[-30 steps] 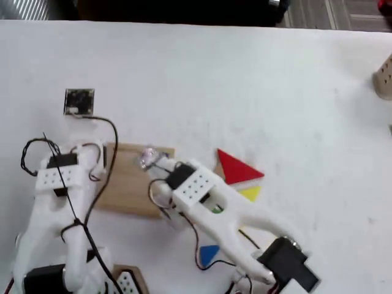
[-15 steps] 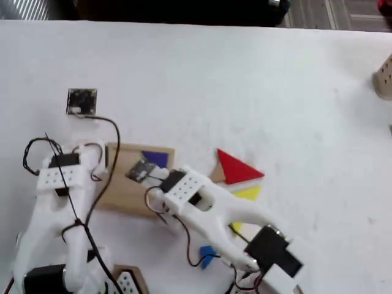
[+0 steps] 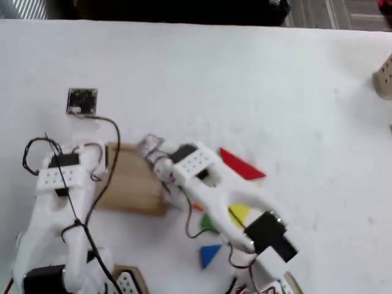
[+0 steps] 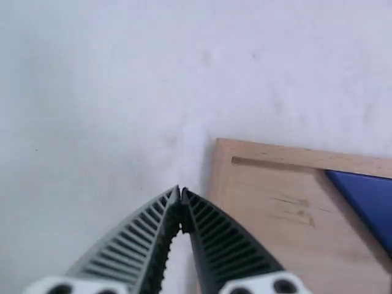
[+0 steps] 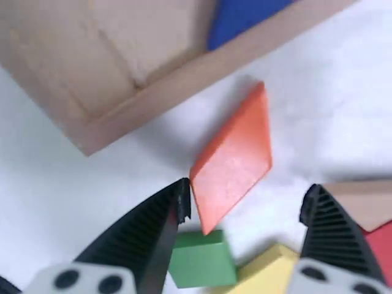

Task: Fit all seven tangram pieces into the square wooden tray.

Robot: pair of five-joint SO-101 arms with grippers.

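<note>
The square wooden tray (image 3: 128, 184) lies between the two arms, and a dark blue piece (image 5: 245, 15) lies inside it by one wall. In the left wrist view the same blue piece (image 4: 367, 196) rests on the tray floor (image 4: 275, 208). My right gripper (image 5: 248, 197) is open just above an orange parallelogram (image 5: 236, 159) that lies flat on the table beside the tray's outer wall (image 5: 184, 79). Green (image 5: 202, 263), yellow (image 5: 269, 269) and red (image 5: 380, 239) pieces lie close by. My left gripper (image 4: 181, 196) is shut and empty at the tray's corner.
A red triangle (image 3: 242, 165), a yellow piece (image 3: 239, 213), a green piece (image 3: 207, 222) and a light blue triangle (image 3: 209, 254) lie right of the tray, partly under the right arm (image 3: 196, 168). The small dark square by the left arm is its own wrist camera.
The right arm left the dark blue piece in the tray, then drew back to the tray's right edge over the loose pieces. The left arm has not moved.
</note>
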